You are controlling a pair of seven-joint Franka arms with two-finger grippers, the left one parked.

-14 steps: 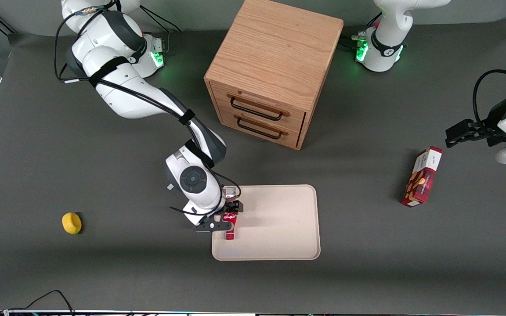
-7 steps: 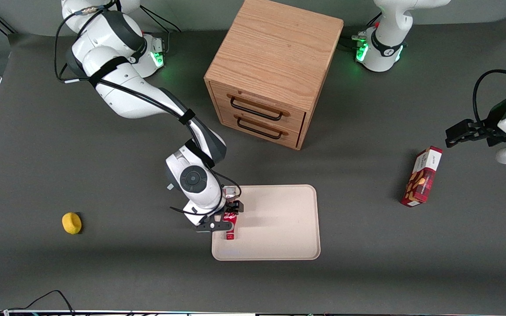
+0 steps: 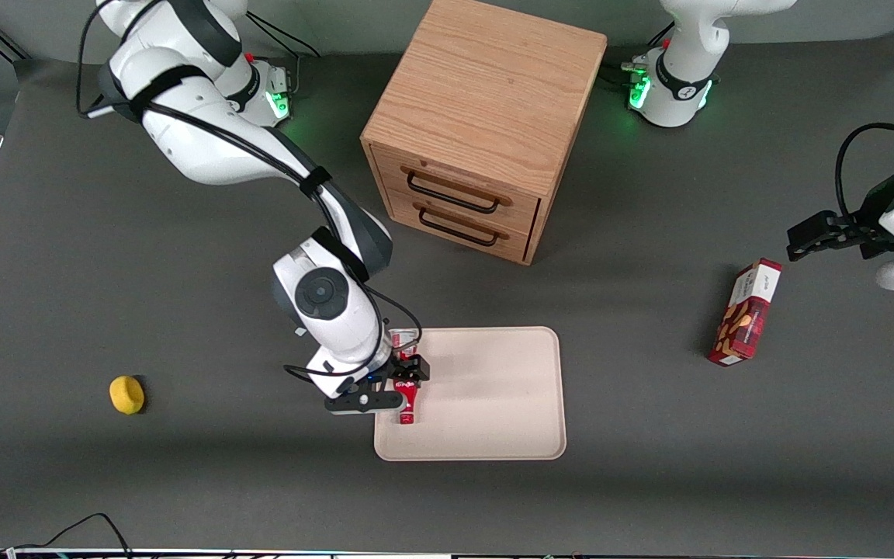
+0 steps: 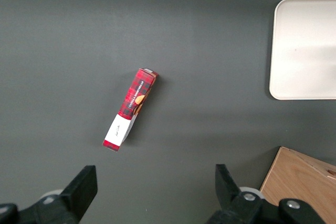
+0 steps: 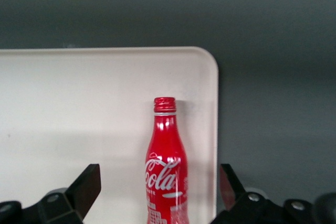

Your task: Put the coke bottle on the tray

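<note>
The coke bottle (image 3: 407,402) is a slim red bottle with white script. It lies on its side on the pale beige tray (image 3: 493,388), close to the tray edge toward the working arm's end, with its red cap pointing toward the front camera. My gripper (image 3: 403,386) hovers over the bottle's body, open, with the fingers apart on either side and not touching it. In the right wrist view the bottle (image 5: 165,161) lies between the two spread black fingers (image 5: 86,184) of the gripper (image 5: 159,192), near the rounded corner of the tray (image 5: 79,103).
A wooden two-drawer cabinet (image 3: 486,116) stands farther from the front camera than the tray. A red snack box (image 3: 746,314) lies toward the parked arm's end and also shows in the left wrist view (image 4: 130,108). A yellow object (image 3: 126,394) lies toward the working arm's end.
The right arm's wrist and upper links have shifted a little toward the working arm's end and look raised. The bottle stays lying on the tray in the same place.
</note>
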